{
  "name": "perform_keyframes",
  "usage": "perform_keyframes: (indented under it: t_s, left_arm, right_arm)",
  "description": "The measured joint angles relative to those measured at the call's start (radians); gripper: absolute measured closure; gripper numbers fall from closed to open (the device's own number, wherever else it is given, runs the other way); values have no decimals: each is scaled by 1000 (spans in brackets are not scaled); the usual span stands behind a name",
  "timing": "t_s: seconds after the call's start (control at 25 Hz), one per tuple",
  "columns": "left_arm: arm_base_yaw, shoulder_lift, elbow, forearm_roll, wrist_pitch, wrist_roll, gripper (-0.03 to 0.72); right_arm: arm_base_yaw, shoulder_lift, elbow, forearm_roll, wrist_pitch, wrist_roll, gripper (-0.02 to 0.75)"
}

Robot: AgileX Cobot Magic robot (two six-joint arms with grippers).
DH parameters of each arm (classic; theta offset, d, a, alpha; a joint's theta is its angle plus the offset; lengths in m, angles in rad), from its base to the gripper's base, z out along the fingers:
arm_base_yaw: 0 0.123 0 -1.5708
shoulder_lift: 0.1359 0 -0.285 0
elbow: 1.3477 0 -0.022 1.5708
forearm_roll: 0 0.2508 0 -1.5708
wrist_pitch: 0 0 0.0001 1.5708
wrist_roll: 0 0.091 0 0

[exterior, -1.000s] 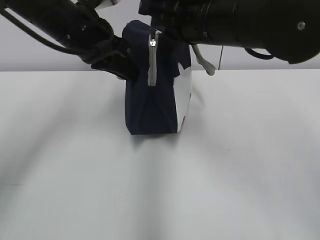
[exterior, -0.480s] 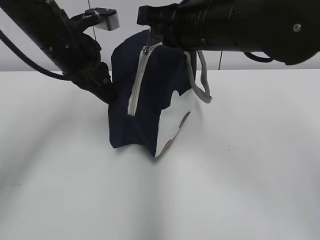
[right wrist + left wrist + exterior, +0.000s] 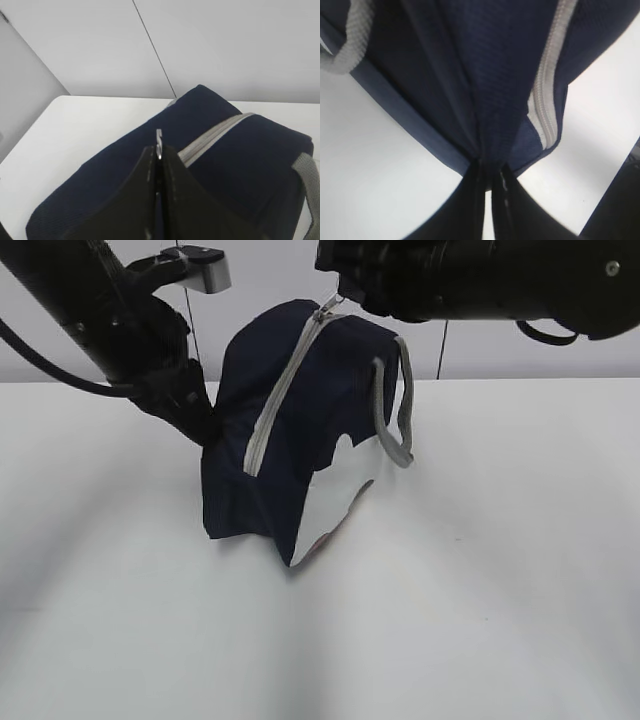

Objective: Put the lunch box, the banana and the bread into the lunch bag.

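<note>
Lunch bag (image 3: 300,455) on counter (image 3: 480,600), now tipped and swung leftward since a second ago. Left pincer (image 3: 490,175) clamped on navy fabric fold; right pincer (image 3: 159,165) pinching zipper pull (image 3: 159,137) at top. Zipper looks closed; contents unseen, packing likely done.

One lunch bag (image 3: 300,460), one grey zipper (image 3: 280,400), one strap handle (image 3: 392,415), two robot arms (image 3: 110,320).

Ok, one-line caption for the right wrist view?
Right claw shut on the zipper pull atop the closed navy lunch bag.
</note>
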Motion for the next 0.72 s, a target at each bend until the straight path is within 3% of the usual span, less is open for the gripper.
perform_keyframes:
  t_s: [0.72]
  left_arm:
    - [0,-20,0,41,61,0,677]
  right_arm:
    - [-78,207,-254,-52,138,-1,738]
